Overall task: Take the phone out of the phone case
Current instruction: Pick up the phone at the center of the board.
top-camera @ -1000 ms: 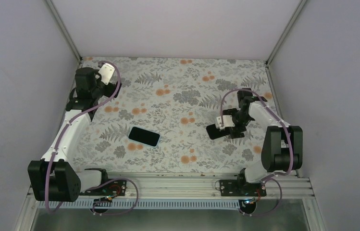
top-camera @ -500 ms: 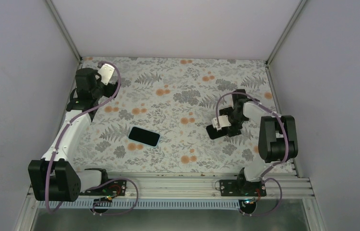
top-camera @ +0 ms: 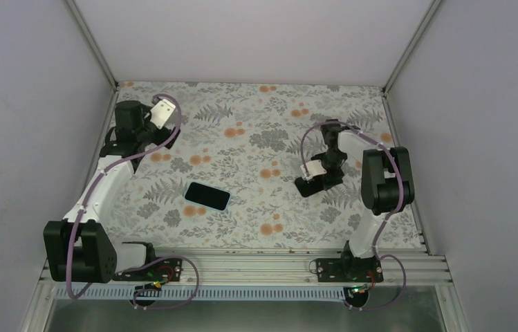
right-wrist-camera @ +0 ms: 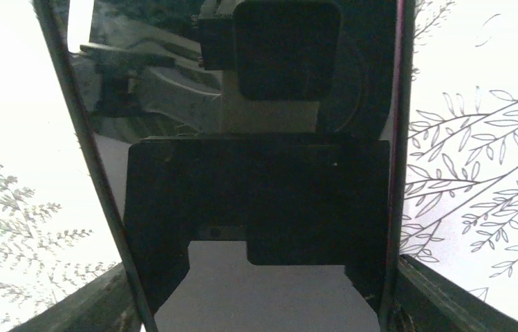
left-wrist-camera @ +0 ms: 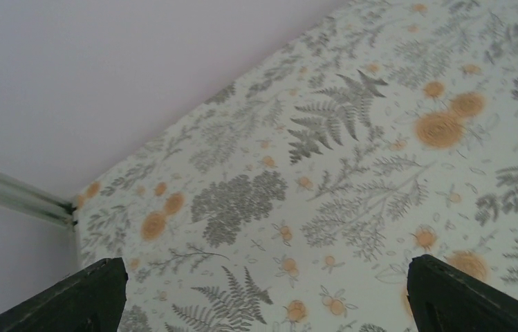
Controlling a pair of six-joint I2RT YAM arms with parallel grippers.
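From above, two flat dark things lie well apart on the flowered table: a blue-rimmed slab in the middle, and a black slab at the right, under the right claw. I judge that the phone is still in its case, but which slab it is I cannot tell for sure. The left claw hangs over the far left corner, away from both.

In the left wrist view, the left claw is spread wide and holds nothing.

In the right wrist view, the black slab is shiny like a screen, so probably the phone. The right claw straddles it, with the fingers at its edges; whether they already pinch, I cannot tell. What is left is to take the phone out of its case.
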